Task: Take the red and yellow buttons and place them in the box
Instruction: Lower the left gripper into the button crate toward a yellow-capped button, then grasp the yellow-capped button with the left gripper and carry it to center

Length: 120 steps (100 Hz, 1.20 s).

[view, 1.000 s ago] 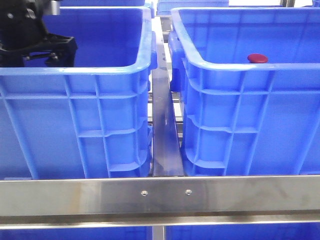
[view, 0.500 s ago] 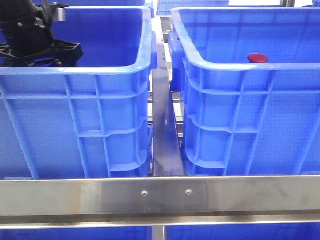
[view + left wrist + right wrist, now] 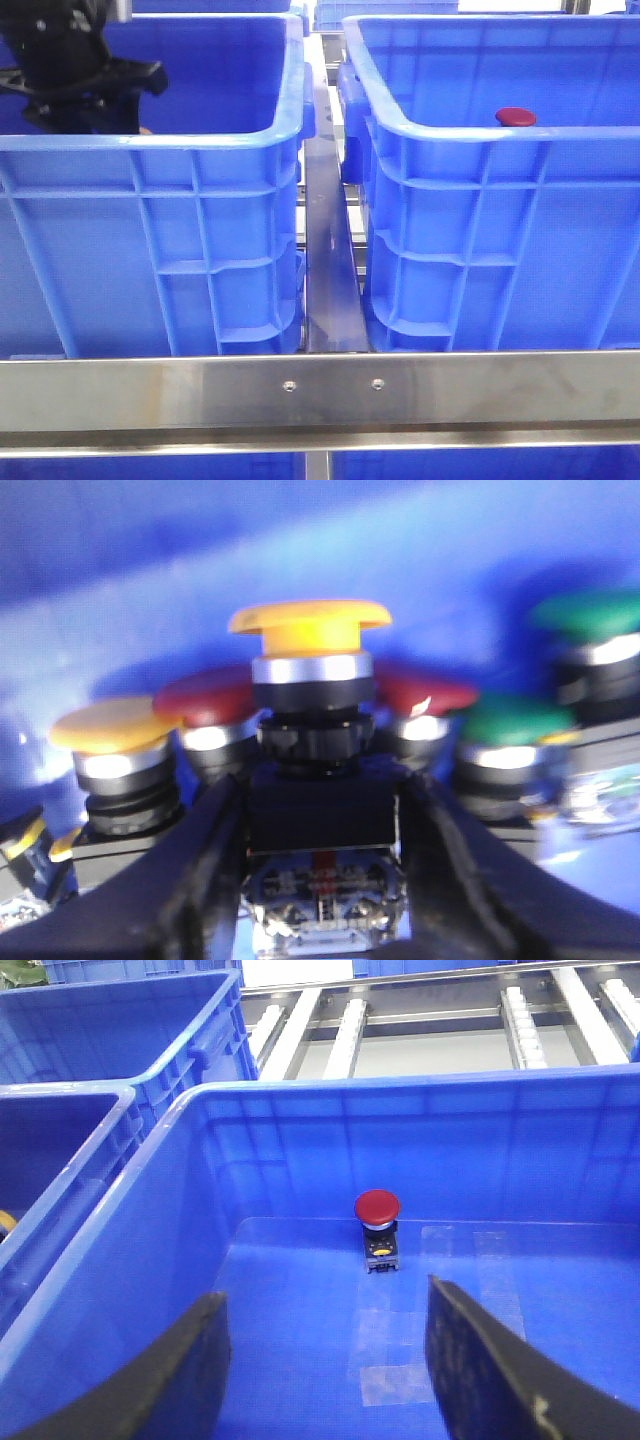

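Two blue crates sit side by side. The box (image 3: 480,130), right half of the front view, already holds one red button (image 3: 515,117), standing upright on its floor near the far wall in the right wrist view. Half done, by the look of it.

The left crate (image 3: 200,140), left half of the frame, is the supply bin.

Left gripper (image 3: 322,830), upper left in the front view, is clamped on the black body of a yellow button (image 3: 310,625), with loose red, yellow and green ones behind it.

Right gripper (image 3: 325,1360) hangs over the box, jaws spread, holding nothing.

Left to do: carry the yellow button across and release it in the box.
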{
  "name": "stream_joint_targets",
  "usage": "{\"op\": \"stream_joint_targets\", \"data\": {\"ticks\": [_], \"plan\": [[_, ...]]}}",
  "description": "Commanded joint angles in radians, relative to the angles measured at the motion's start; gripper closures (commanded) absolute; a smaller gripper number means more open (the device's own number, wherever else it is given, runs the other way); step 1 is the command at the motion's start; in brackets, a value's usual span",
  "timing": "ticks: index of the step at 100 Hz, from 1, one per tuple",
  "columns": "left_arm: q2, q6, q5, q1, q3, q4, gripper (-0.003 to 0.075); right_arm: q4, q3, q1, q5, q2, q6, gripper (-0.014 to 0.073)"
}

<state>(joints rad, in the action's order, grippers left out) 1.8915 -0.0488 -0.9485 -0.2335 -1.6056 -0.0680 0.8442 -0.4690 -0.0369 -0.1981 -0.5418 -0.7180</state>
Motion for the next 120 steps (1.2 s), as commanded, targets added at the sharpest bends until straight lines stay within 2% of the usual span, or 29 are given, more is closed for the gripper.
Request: {"op": "stream_joint_targets", "data": {"ticks": [1, 18, 40, 94, 120], "plan": [[-0.094, -0.014, 0.025, -0.001, -0.04, -0.042, 0.0691, 0.006, -0.026, 0.006, 0.053, -0.001, -0.011, 0.0141], [-0.171, -0.108, 0.01, -0.003, -0.04, -0.152, 0.0691, 0.006, -0.026, 0.006, 0.053, -0.001, -0.011, 0.0141], [-0.274, -0.194, -0.024, -0.053, -0.04, -0.176, 0.0691, 0.006, -0.026, 0.006, 0.053, -0.001, -0.011, 0.0141], [-0.317, -0.212, -0.017, -0.424, -0.04, -0.178, 0.0691, 0.007, -0.026, 0.006, 0.051, -0.001, -0.011, 0.0141], [-0.317, -0.212, -0.017, -0.505, -0.04, -0.178, 0.0691, 0.013, -0.026, 0.006, 0.038, -0.001, -0.011, 0.0141]]}}
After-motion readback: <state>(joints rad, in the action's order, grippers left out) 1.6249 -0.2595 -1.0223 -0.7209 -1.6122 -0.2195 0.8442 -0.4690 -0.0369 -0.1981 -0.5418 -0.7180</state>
